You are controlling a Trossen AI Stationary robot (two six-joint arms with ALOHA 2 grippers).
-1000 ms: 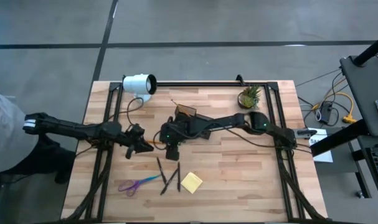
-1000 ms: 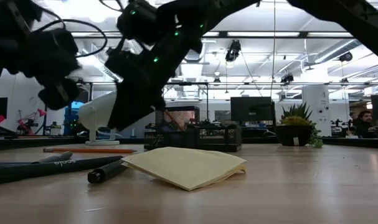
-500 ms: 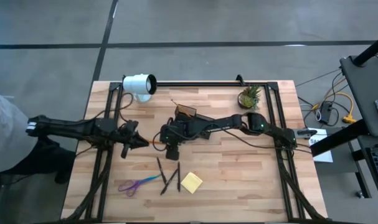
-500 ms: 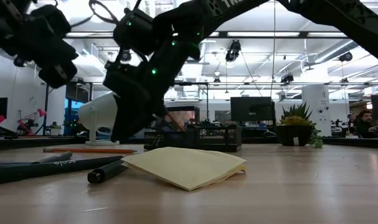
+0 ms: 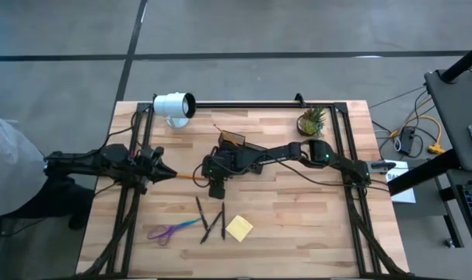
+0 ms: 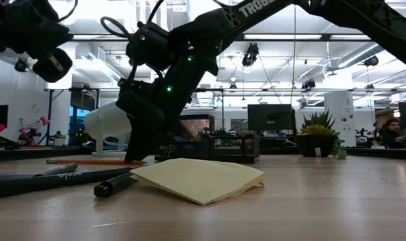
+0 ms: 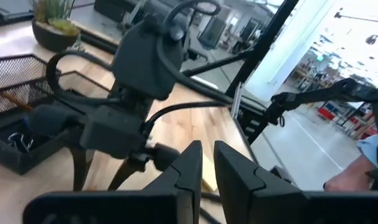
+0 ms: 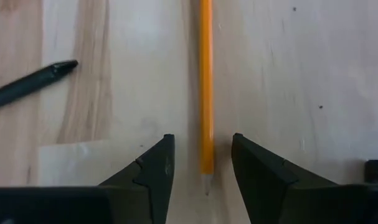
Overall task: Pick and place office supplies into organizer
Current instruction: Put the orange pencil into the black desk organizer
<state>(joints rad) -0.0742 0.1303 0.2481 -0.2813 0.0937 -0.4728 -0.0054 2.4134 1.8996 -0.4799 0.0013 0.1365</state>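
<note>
An orange pencil [image 8: 205,87] lies flat on the table, also visible as the orange pencil [image 5: 190,177] in the high view. My right gripper [image 8: 203,168] is open and tilted down over it near the table's middle, one finger on each side of the pencil's pointed end without touching it. Back at the table's left side, my left gripper [image 7: 206,165] is shut, empty and raised. The black mesh organizer [image 5: 232,144] stands just beyond my right gripper [image 5: 214,187]. Black pens [image 5: 211,218], the scissors [image 5: 172,230] and the yellow sticky pad [image 5: 239,227] lie nearer the front edge.
A white lamp [image 5: 173,105] stands at the far left and a potted plant [image 5: 311,121] at the far right. One black pen [image 8: 30,84] lies close beside the pencil. Bare wood shows along the table's right half.
My left gripper has drawn back toward the table's left edge and risen, staying shut. My right gripper has sunk a little toward the orange pencil. The pencil and the other supplies have stayed where they were.
</note>
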